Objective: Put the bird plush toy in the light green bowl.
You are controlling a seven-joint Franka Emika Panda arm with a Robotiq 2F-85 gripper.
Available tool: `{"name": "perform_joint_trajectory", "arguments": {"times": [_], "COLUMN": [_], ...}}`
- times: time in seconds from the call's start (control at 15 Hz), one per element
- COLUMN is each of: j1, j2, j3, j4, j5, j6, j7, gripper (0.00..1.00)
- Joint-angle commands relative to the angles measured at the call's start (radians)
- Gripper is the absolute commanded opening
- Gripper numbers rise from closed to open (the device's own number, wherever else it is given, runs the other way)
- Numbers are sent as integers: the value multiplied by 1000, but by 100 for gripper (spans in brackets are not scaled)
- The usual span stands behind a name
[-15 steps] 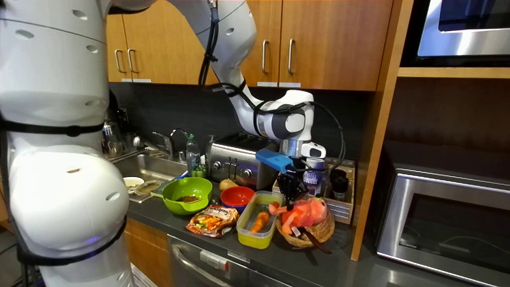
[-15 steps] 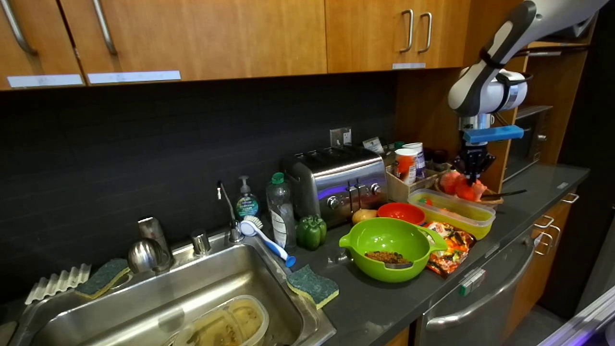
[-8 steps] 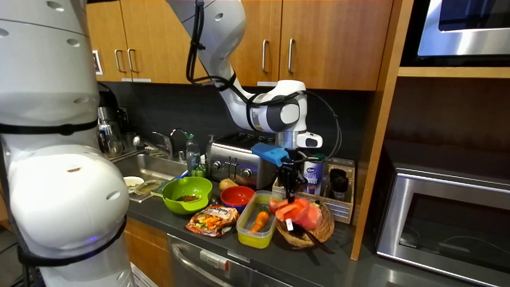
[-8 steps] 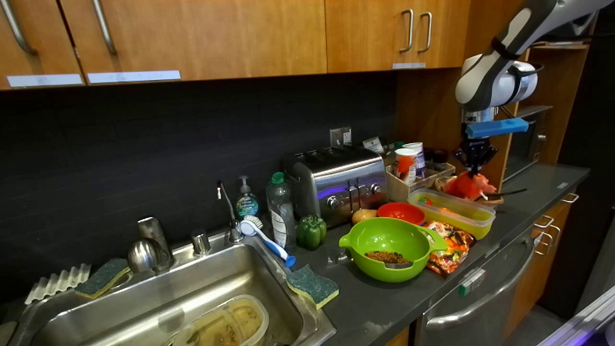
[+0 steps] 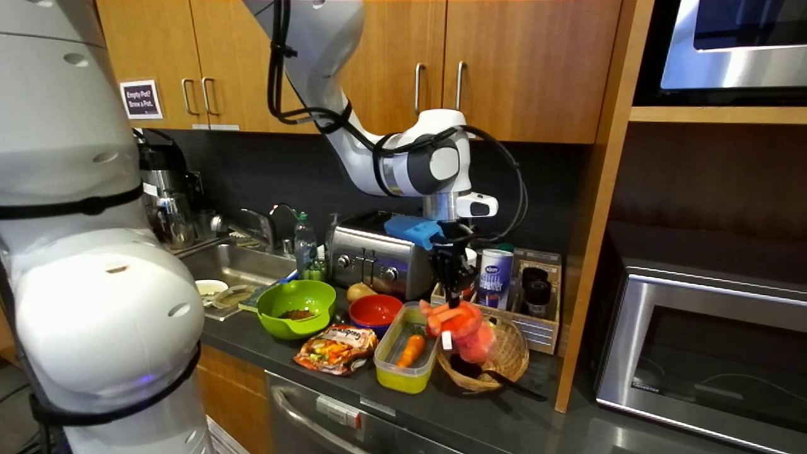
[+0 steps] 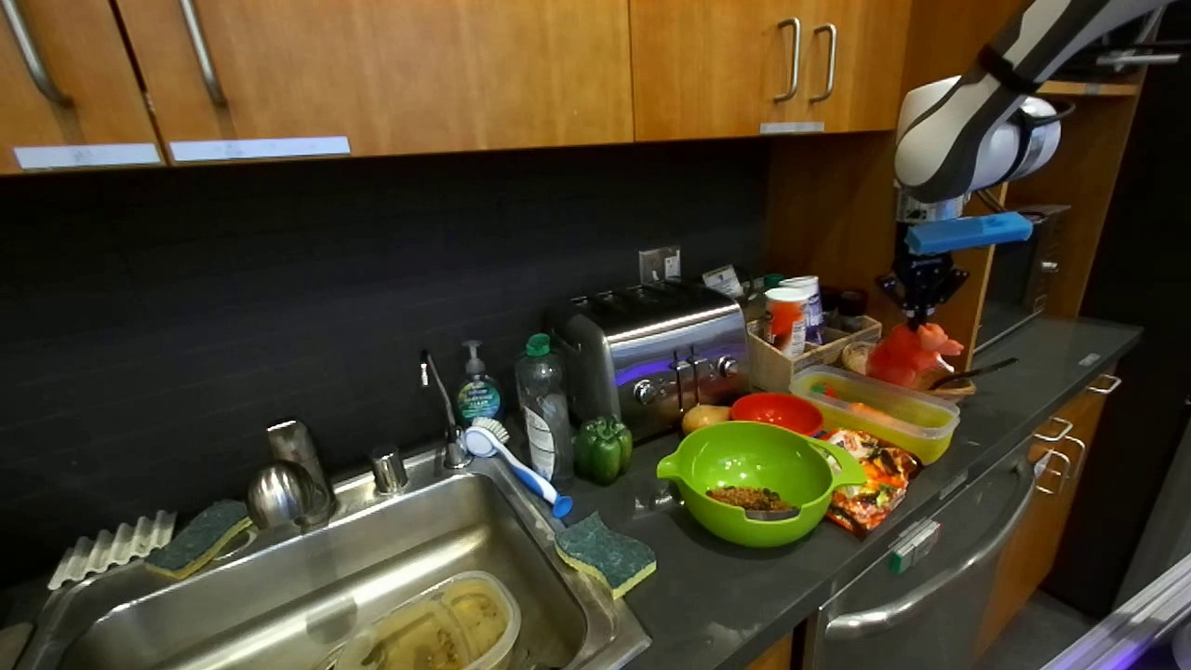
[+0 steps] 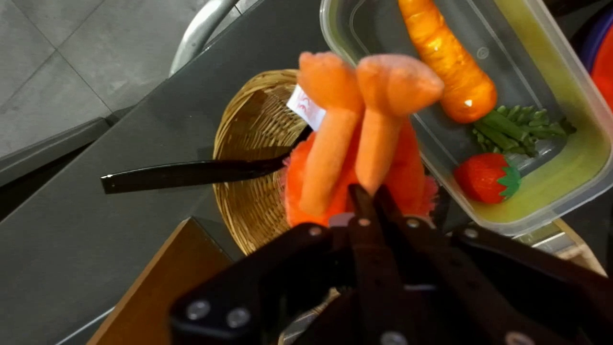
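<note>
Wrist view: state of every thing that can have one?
Pink-and-orange bird plush toy, gripped.
Black two-fingered hand, shut on the toy.
Round brown woven basket, upright.
Glossy black utensil, across the basket's rim.
Rectangular yellow-green plastic container, lidless, holding orange carrot, red strawberry, green stalks.
Round red bowl, contents unseen.

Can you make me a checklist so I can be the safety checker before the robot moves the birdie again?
Gripper holding the bird plush toy: ok, jaws pinched on it.
Toy free of the basket: cannot tell, they overlap in the views.
Toy over the light green bowl: not ok, it is by the basket.
Bowl upright: ok, its opening faces up.
Bowl empty: not ok, brown bits lie inside.
Toy high enough to pass the yellow-green container: cannot tell.
</note>
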Motion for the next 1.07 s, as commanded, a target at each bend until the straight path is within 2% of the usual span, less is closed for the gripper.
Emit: {"name": "perform_joint_trajectory", "arguments": {"times": [0.0, 0.47, 1.0], "j1": [-5, -17, -1], "j2": [-132, -306, -436], "j3": [44, 147, 257], "j4": [-90, -198, -268], "j5": [-50, -92, -72], "j6": [1, 15, 0], "j7": [54, 84, 69], "gripper": [1, 1, 1]}}
